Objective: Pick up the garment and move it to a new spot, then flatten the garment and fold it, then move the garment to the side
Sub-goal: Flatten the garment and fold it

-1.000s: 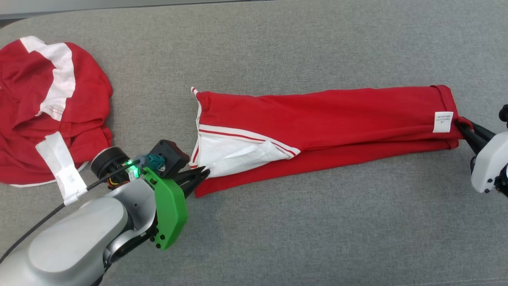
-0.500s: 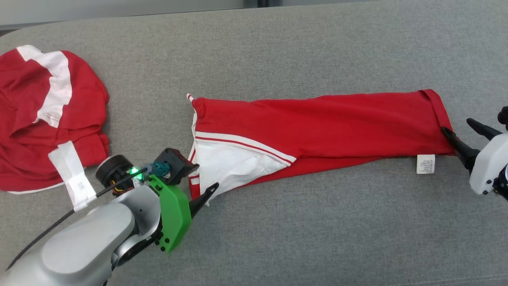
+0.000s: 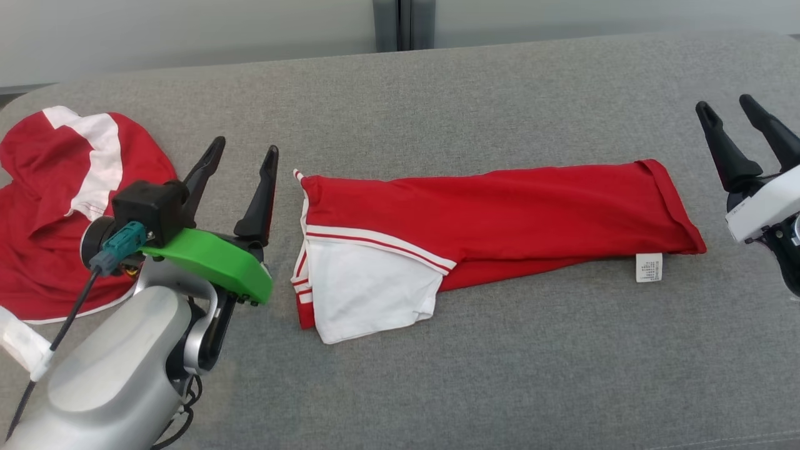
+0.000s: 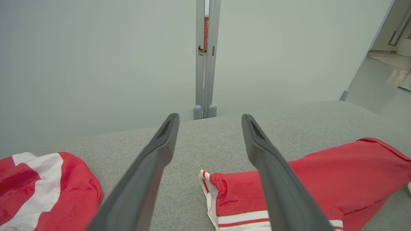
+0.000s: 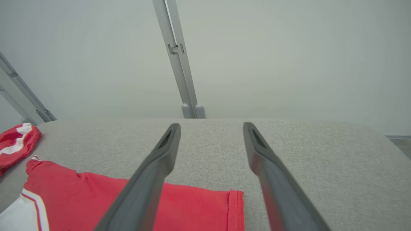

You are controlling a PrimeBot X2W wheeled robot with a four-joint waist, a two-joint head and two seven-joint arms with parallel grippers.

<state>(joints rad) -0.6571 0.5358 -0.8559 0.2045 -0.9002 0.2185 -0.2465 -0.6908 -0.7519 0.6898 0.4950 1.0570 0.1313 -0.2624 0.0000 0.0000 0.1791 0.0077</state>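
While the left gripper (image 3: 245, 145) stands with its two dark fingers spread wide and nothing between them, the folded red shirt (image 3: 500, 212) lies flat as a long band across the middle of the grey padded surface (image 3: 437, 375), free of both grippers. Its left end, which in the head view sits just beside the left gripper's fingers, shows a white panel (image 3: 369, 290) edged with red and white stripes. Its right end is a hemmed red edge, and a white care label (image 3: 649, 267) sticks out from the near edge close to that end. The right gripper (image 3: 725, 103) is also wide open and empty, off to the right of the shirt's hem and apart from it. Both grippers point away from the robot toward a pale wall with a grey post (image 3: 400, 25). A second red garment (image 3: 56, 206) with white bands lies crumpled at the far left of the surface, partly behind the left arm's wrist and apart from the folded shirt.
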